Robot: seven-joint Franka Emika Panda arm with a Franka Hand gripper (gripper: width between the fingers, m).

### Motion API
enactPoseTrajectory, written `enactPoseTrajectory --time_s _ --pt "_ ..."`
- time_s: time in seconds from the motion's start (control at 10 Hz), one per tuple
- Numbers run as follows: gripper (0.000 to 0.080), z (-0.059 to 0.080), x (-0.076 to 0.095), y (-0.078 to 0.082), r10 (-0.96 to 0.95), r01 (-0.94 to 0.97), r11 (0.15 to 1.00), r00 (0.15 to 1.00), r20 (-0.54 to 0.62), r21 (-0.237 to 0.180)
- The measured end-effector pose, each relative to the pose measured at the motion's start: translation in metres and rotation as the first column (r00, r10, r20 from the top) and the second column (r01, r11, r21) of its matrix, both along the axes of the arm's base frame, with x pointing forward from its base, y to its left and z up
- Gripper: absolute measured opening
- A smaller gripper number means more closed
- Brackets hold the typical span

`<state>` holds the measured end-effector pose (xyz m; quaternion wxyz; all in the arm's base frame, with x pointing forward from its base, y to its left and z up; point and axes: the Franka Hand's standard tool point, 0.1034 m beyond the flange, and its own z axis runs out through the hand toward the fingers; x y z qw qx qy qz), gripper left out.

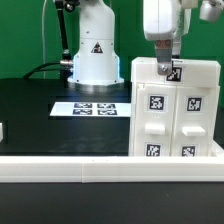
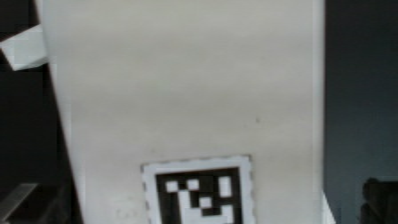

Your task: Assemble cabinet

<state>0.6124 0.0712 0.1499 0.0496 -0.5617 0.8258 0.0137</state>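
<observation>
Nearest to the camera runs a long white rail (image 1: 100, 165) across the front edge of the black surface (image 1: 40, 115). Just behind it, on the exterior view's right, stands the cabinet (image 1: 175, 110), a tall white box, upright. Its front is divided into two narrow panels, and each one carries square black-and-white tags, four that I can count. In the wrist view the cabinet (image 2: 187, 90) fills almost the whole picture as a plain white face, with one tag (image 2: 192, 192) low on it and a small white tab sticking out at one upper corner.

My claw (image 1: 170, 68) is down at the top edge of the cabinet, and a grey fingertip touches the white wall there. The fingers are open, not closed on the wall.

On the surface, toward the middle, lies the marker board (image 1: 88, 107). Behind it stands my white base (image 1: 92, 55) with a triangle sticker. Dark cables hang at the exterior view's left, and the wall behind is bright green.
</observation>
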Motion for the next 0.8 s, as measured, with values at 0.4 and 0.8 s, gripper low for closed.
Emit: enactPoseTrajectory --time_s 0.4,0.8 --pt "0.0797 -0.0013 -0.0005 0.0009 0.005 -0.005 1.000 1.000 -0.002 -0.001" --pt "0.0797 -0.0019 -0.0008 0.0017 0.009 -0.009 1.000 1.000 -0.002 -0.002"
